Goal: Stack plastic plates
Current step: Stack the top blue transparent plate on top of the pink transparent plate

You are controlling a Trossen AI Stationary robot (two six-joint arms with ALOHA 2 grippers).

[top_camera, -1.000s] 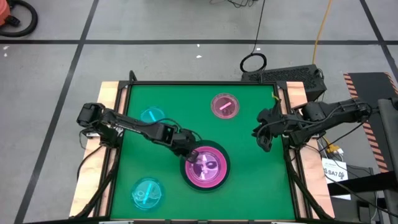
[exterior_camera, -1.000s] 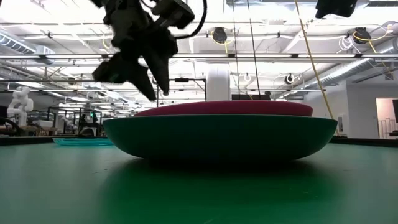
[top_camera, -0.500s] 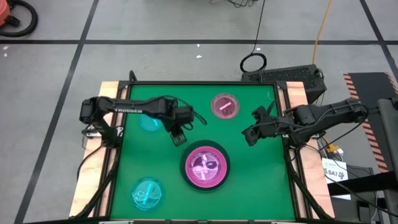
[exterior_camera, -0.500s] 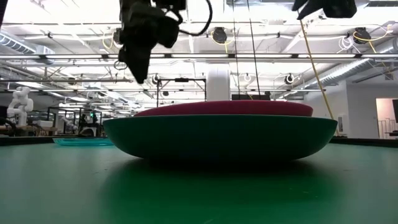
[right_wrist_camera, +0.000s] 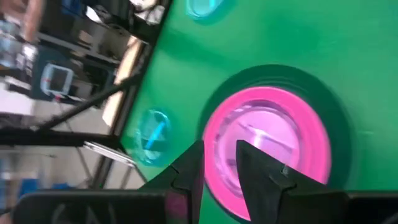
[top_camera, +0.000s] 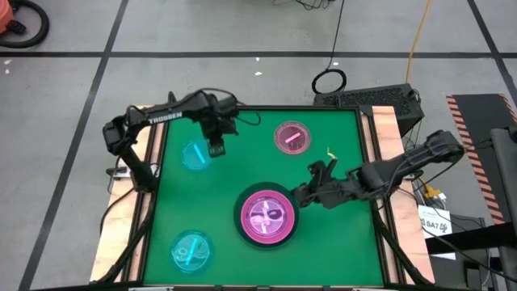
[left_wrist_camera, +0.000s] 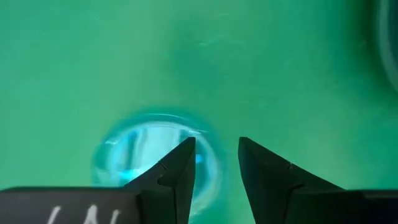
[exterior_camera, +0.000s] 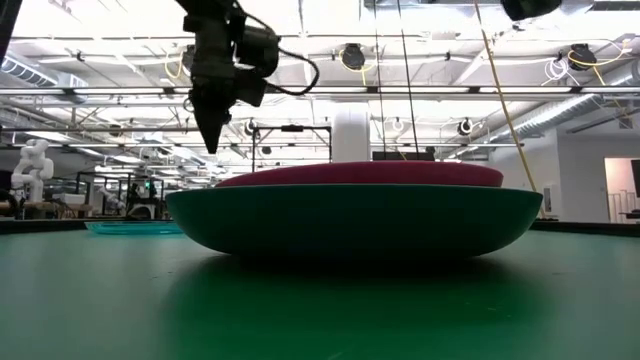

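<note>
The large dark green plate point(top_camera: 267, 216) sits on the green worktop point(top_camera: 339, 242) with the hot pink plate point(top_camera: 267, 218) and a small translucent pink plate point(top_camera: 266, 216) stacked inside it. Beyond this stack lies another pink plate point(top_camera: 292, 137). The left gripper point(top_camera: 216, 149) hovers over a cyan plate point(top_camera: 195, 154) beyond and left of the stack, fingers narrowly parted and empty. A second cyan plate point(top_camera: 191, 250) lies nearer, left of the stack. The right gripper point(top_camera: 300, 196) hangs just right of the stack, narrowly parted, holding nothing.

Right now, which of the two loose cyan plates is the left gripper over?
The left gripper hangs by the far cyan plate, near the table's left edge; the left wrist view shows it just past the fingers. The other cyan plate sits alone at the near-left corner.
</note>
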